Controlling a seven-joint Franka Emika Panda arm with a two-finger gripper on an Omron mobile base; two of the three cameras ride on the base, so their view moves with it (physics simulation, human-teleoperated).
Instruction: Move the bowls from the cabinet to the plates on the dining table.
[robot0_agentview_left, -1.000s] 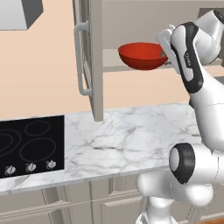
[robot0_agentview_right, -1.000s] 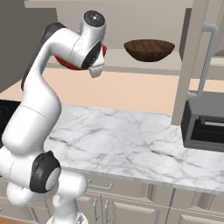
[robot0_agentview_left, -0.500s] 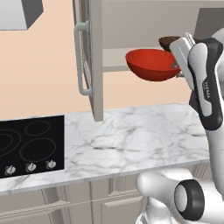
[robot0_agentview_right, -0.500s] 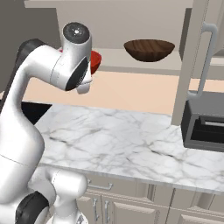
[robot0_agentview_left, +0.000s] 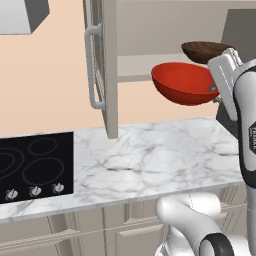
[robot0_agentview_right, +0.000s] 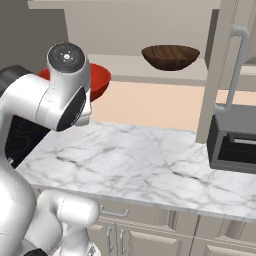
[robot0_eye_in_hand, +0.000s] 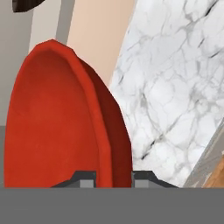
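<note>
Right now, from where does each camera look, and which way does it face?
Left base view: behind the arm's left, facing forward at the cabinet, cooktop and counter; arm at right, holding the red bowl.
Right base view: behind the arm's right, facing the shelf with the brown bowl; arm at left.
Hand view: along the gripper, fingertips clamping the red bowl's rim above the counter.
Both base views share the two bowls, counter and arm.
</note>
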